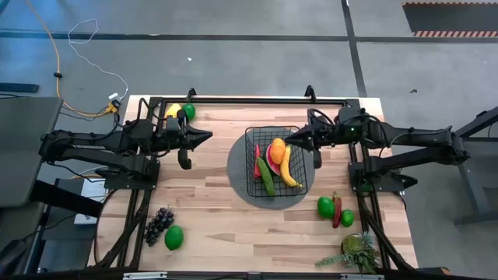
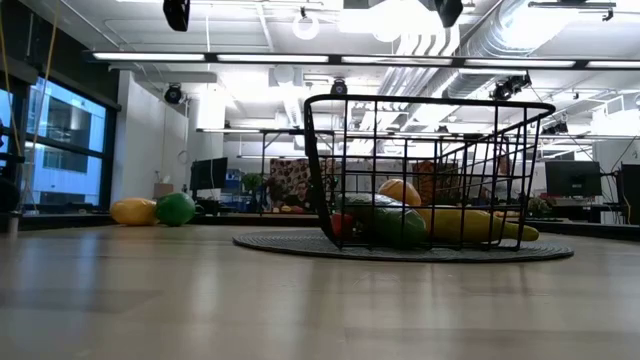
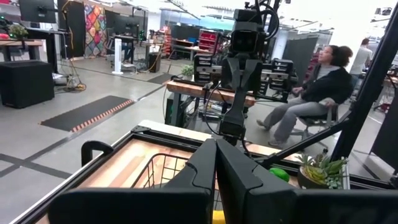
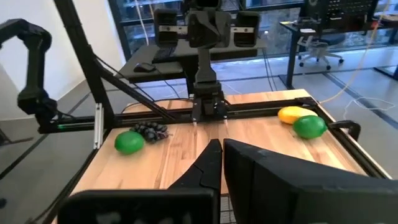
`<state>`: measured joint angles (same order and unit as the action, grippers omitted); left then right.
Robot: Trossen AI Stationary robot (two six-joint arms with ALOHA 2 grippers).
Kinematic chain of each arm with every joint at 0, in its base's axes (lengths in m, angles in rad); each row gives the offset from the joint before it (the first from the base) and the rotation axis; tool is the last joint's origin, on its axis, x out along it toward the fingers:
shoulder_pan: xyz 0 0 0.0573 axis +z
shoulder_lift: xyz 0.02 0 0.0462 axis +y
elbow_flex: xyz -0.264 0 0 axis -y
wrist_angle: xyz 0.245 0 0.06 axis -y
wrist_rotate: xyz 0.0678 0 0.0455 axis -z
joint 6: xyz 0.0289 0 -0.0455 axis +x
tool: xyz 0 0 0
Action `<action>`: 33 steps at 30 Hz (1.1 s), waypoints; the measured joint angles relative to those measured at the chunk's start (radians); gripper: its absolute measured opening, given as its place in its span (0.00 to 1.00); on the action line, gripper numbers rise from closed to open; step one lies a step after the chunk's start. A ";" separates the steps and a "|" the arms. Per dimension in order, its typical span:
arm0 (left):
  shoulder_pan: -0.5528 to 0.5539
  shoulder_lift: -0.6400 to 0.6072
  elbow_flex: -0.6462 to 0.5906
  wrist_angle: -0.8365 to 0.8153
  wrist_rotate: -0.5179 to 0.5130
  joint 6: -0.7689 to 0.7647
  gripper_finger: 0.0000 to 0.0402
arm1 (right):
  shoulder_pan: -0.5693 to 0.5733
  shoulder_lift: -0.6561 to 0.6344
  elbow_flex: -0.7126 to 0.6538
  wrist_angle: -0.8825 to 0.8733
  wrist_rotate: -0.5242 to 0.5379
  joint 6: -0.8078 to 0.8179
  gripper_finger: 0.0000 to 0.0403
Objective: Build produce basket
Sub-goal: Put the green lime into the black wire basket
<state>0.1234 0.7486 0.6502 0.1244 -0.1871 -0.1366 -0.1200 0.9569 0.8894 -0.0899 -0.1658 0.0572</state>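
My right fingers [image 1: 289, 140] are pressed together on nothing, tips just over the basket [image 1: 251, 167] rim; my left fingers [image 1: 208, 136] are likewise clenched and empty, hovering a little way off the basket's opposite side. Inside the basket lie a banana [image 1: 289, 167], an orange [image 1: 277, 149], a cucumber [image 1: 266, 176]. Still out on the desk [image 1: 210, 210]: grapes [image 1: 159, 224] and a green fruit [image 1: 174, 236], well clear of the basket. For the next pick, I reckon: spread wide, drop straight down, squeeze gently, because round ones roll.
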 joint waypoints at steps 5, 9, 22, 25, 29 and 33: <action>0.000 0.000 0.000 0.000 0.000 -0.001 0.01 | 0.000 0.000 0.000 -0.019 0.000 -0.013 0.00; 0.000 0.000 0.000 0.000 0.000 0.000 0.01 | 0.000 0.000 0.000 -0.036 0.000 -0.024 0.00; 0.000 0.000 0.000 0.000 -0.043 0.023 0.02 | 0.000 0.000 0.000 -0.041 0.001 -0.021 0.00; 0.000 0.000 0.000 0.000 -0.071 0.072 0.07 | 0.000 0.000 0.000 -0.041 0.003 -0.021 0.00; 0.000 0.000 0.000 0.000 -0.126 0.088 0.23 | 0.000 0.000 0.000 -0.041 0.003 -0.021 0.00; 0.000 0.000 0.000 0.000 -0.155 0.088 0.40 | 0.000 0.000 0.000 -0.041 0.003 -0.021 0.00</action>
<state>0.1238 0.7486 0.6502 0.1242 -0.3417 -0.0486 -0.1200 0.9569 0.8894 -0.1310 -0.1623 0.0364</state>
